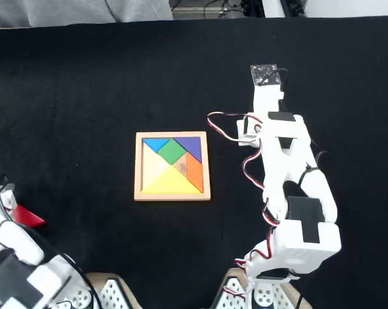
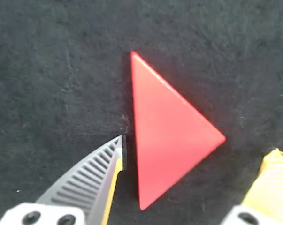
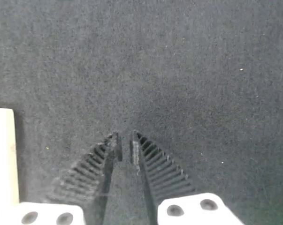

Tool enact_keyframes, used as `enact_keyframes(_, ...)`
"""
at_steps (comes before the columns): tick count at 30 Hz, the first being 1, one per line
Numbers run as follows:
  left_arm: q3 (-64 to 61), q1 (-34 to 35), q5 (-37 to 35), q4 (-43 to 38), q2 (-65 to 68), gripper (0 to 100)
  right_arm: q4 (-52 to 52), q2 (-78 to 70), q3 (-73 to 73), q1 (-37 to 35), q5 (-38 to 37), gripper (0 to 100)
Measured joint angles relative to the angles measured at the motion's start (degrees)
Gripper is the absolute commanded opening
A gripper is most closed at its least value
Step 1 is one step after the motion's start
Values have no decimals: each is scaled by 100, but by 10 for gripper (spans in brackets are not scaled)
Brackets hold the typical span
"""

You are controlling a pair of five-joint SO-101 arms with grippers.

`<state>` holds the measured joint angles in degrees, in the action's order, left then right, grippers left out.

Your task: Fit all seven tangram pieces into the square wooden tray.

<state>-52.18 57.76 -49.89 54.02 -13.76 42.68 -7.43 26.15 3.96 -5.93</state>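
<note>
the red triangle (image 2: pixel 169 136) lies flat on the black cloth (image 1: pixel 84 96), well apart from the wooden tray (image 1: pixel 172 197) on the left arm's side. the left gripper (image 2: pixel 197 145) stands spread open astride it, gripping nothing, so the pickup looks to be in hand: next it must close on the edges and carry the piece to the tray's pale gap (image 1: pixel 152 170). i count one loose piece, one tray, five seated pieces (image 1: pixel 173 152) plain by colour (a sixth, brownish, is doubtful), and the right gripper (image 3: pixel 126 140) pinched nearly closed, empty.
</note>
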Motion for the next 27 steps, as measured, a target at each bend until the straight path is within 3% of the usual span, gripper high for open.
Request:
enact_keyframes(4,343,0,0,-26,756,428,0,0,0,0,0,47)
enact_keyframes(13,1881,88,0,1292,2084,428,0,0,0,0,0,47)
enact_keyframes(27,1829,141,0,1134,2119,427,0,0,0,0,0,47)
